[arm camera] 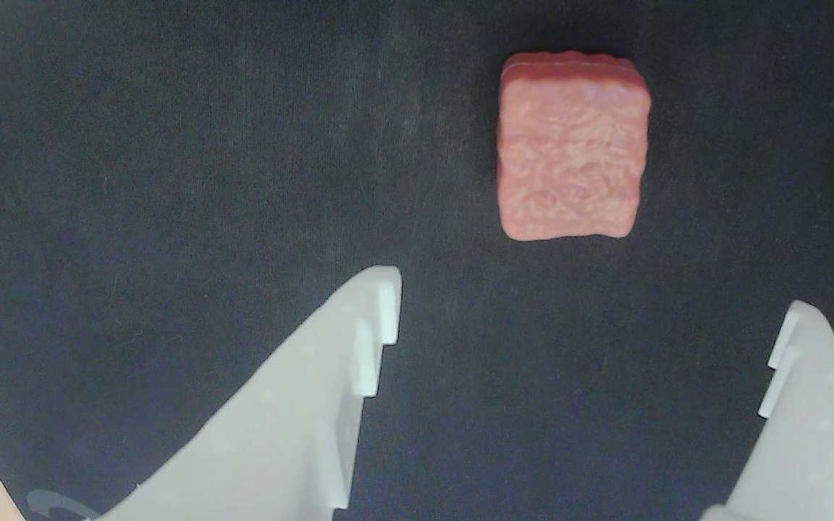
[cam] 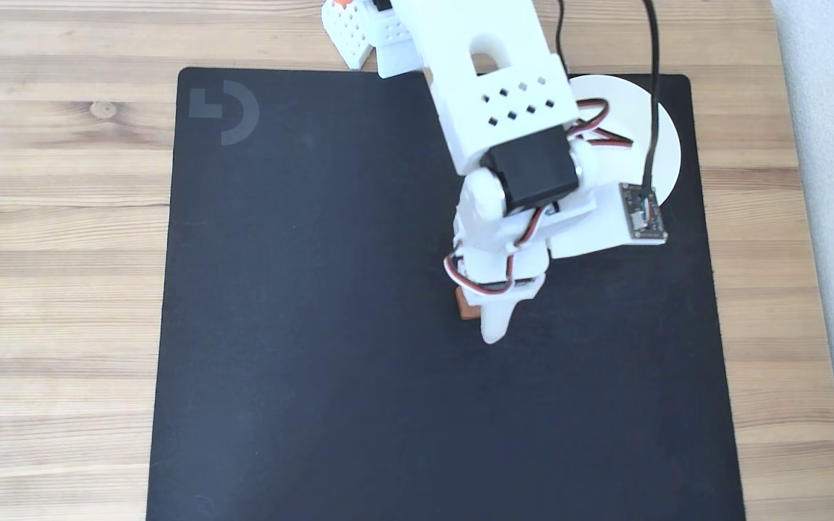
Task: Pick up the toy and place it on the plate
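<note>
Black mat [cam: 301, 325] on a wooden table [cam: 55, 217] carries the reddish-brown toy [arm camera: 573, 148], lying untouched ahead of the gripper [arm camera: 591, 307], whose jaws stand apart; approach step in hand: advance to straddle it, close, then carry to the white plate [cam: 659, 145].

Wrist view: mounted on the arm, close above the black mat [arm camera: 171, 181], looking down past the two white fingers [arm camera: 301, 405] of the spread gripper [arm camera: 594, 307] entering from the bottom edge. Fixed view: set high overhead, looking straight down, far enough back to take in the whole mat [cam: 301, 325] and the wooden table [cam: 55, 217] around it. Shared by both: the patch of mat around the toy [arm camera: 573, 145], small at the gripper [cam: 493, 329] in the fixed view [cam: 468, 310].
</note>
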